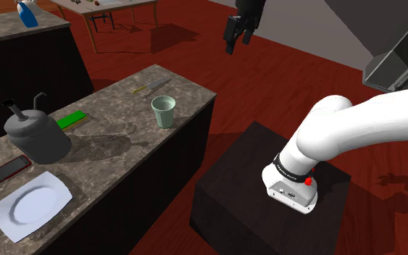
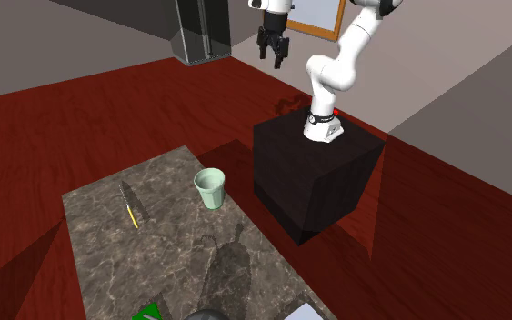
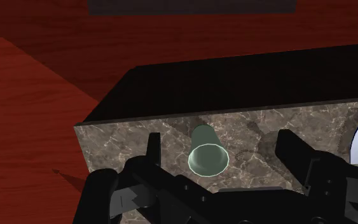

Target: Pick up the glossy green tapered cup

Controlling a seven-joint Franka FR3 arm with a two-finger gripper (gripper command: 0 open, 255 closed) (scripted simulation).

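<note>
With the black gripper (image 3: 220,135) spread wide, descend to the marbled counter (image 3: 126,137), straddle the upright pale green cup (image 3: 207,156), then pinch its walls.

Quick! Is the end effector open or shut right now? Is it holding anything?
End effector: open, holding nothing; the green cup is not between its fingers.
</note>
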